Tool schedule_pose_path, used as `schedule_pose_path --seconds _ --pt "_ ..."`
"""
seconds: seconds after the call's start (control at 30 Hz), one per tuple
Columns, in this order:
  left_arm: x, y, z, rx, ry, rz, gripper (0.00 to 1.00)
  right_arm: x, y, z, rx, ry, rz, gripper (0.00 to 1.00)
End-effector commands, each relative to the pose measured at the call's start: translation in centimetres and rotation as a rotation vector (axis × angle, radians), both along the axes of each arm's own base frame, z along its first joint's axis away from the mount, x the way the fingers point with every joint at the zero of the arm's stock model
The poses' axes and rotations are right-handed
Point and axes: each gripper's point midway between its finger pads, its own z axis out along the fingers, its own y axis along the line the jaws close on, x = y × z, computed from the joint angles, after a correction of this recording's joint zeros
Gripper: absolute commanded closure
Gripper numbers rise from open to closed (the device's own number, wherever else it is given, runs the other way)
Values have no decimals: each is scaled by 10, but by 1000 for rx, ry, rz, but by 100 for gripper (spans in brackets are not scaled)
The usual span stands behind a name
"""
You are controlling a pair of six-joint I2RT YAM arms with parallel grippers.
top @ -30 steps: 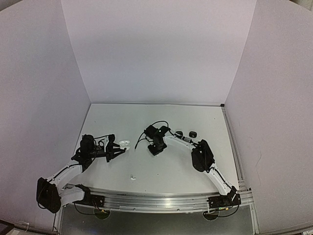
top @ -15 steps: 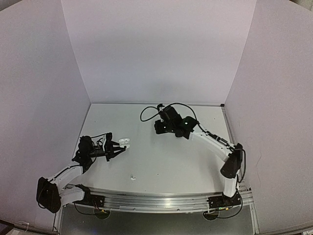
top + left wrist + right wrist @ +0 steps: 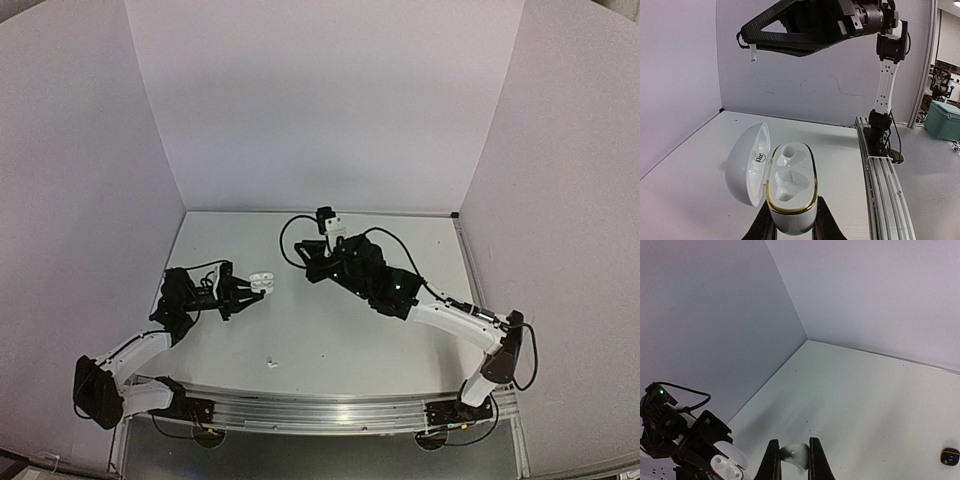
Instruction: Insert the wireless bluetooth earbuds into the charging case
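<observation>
My left gripper (image 3: pixel 791 221) is shut on the base of a white charging case (image 3: pixel 791 187), held upright above the table. Its lid (image 3: pixel 746 165) hangs open to the left, and both gold-rimmed wells are empty. In the top view the case (image 3: pixel 262 283) sits at the left gripper's (image 3: pixel 250 290) tips. My right gripper (image 3: pixel 792 454) is shut on a white earbud (image 3: pixel 796 454), stem pointing down. It hovers high, above and to the right of the case (image 3: pixel 724 467). From the left wrist, the right gripper (image 3: pixel 747 41) shows overhead with the earbud's stem (image 3: pixel 753 52) poking out. Another white earbud (image 3: pixel 269 362) lies near the front rail.
A black case (image 3: pixel 950 456) with small blue lights lies on the table to the right, hidden under the right arm in the top view. White walls enclose the table on three sides. The aluminium rail (image 3: pixel 320 410) runs along the near edge.
The right arm has lifted off the table and swung up and left toward the case, carrying the white earbud. The left gripper has raised the open case slightly toward the middle.
</observation>
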Motion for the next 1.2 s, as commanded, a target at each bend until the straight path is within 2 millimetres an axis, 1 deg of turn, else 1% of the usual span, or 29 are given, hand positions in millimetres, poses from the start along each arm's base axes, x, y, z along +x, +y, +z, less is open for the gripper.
schedule_pose_path --seconds 0.0,0.07,0.17,0.2,0.23,0.33,0.4,0.5,0.63,0.77,0.83,0.97,1.07,1.17 --pt "-4 -1 31 -52 -85 -23 100 -36 13 69 94 -204 103 100" --pt "-5 -2 30 -57 -95 -35 100 -53 24 78 106 -255 156 100" --pt "-2 -2 37 -81 -130 -18 100 -77 38 81 102 -290 245 100" --pt "-3 -2 36 -78 -167 -17 100 -81 41 78 100 -294 267 100" --pt "-5 -2 34 -69 -214 -17 100 -86 42 80 115 -307 287 100" --pt "-8 -1 40 -62 -252 -15 100 -93 48 76 132 -340 339 100" --pt "-11 0 40 -60 -261 -27 100 -98 54 72 122 -360 377 100" --pt "-17 1 36 -59 -283 -37 100 -97 61 60 85 -380 394 100" --pt "-21 2 32 -63 -328 -42 100 -96 61 44 33 -392 392 100" --pt "-19 3 30 -61 -375 -27 100 -97 62 35 -6 -419 407 100" --pt "-11 6 31 -70 -404 61 100 -100 62 34 -11 -423 423 100" --pt "0 13 27 -37 -456 241 100 -106 66 33 -28 -460 467 100" --pt "0 16 23 -8 -489 328 100 -111 74 33 -39 -501 525 100" --pt "-6 15 20 19 -527 392 100 -112 77 31 -22 -505 622 100"
